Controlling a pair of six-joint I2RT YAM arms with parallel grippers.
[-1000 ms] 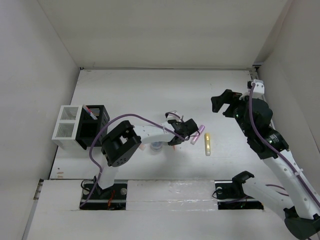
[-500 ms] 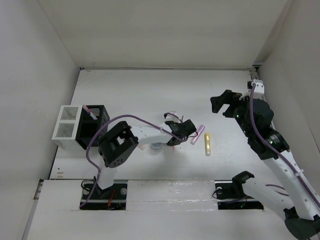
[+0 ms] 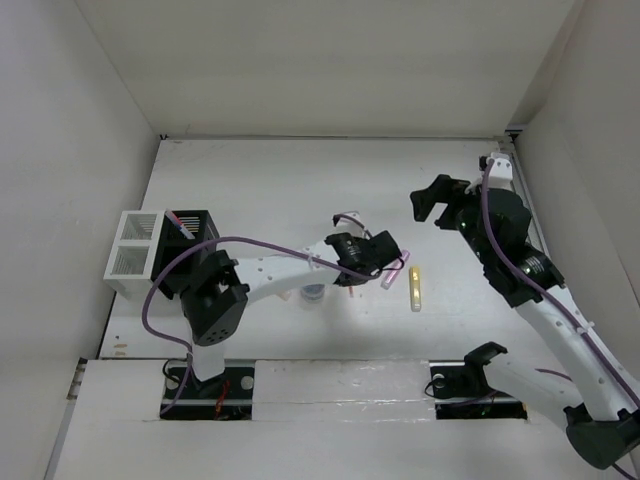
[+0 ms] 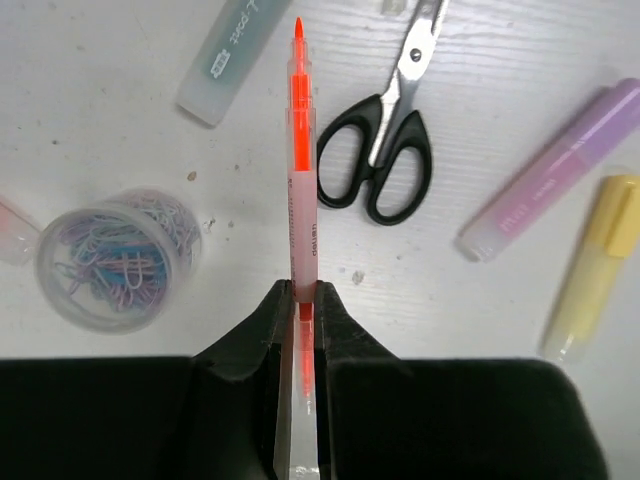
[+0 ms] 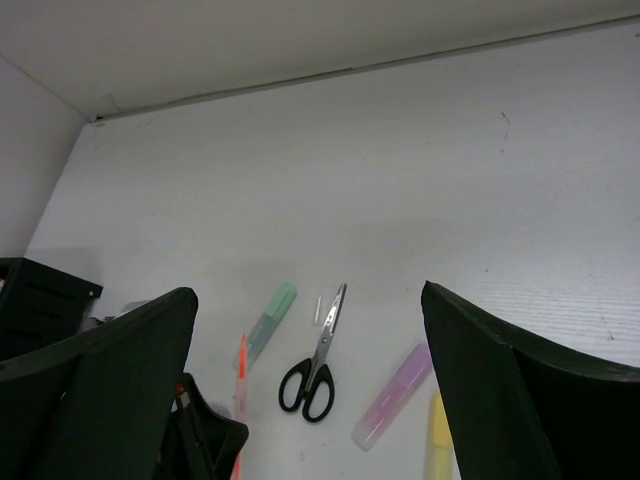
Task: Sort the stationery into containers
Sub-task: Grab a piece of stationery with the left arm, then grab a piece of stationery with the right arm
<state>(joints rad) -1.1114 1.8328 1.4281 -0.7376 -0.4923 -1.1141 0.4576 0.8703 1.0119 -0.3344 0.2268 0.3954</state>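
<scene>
Where the white worktop [image 3: 300,180] ends, plain white panels close it in at the left, back and right edges. Its surface is painted board with faint grain and a few dark specks. Both arm bases stand at the near edge.

Left gripper [image 4: 300,300]: over the middle of the worktop, clenched on the orange pen [image 4: 299,170]. The pen's long axis runs straight out from the jaws, tip toward the back edge. It clears the surface.

Loose items around it:
- black-handled scissors [image 4: 385,150] just right of the pen, blades toward the back edge, handles nearer
- green highlighter [image 4: 232,60] beyond the pen's tip, to the left, lying aslant
- pink highlighter [image 4: 555,170] and yellow highlighter [image 4: 590,265] further right, near each other but apart
- clear tub [image 4: 118,260] of paper clips to the pen's left, upright

Left edge: black slatted holder [image 3: 185,255] with a thin pen [image 3: 180,222] leaning inside. The white mesh organiser [image 3: 130,258] touches its outer side.

Right gripper [image 3: 432,197]: raised toward the back right corner, fingers spread wide, nothing between them.
</scene>
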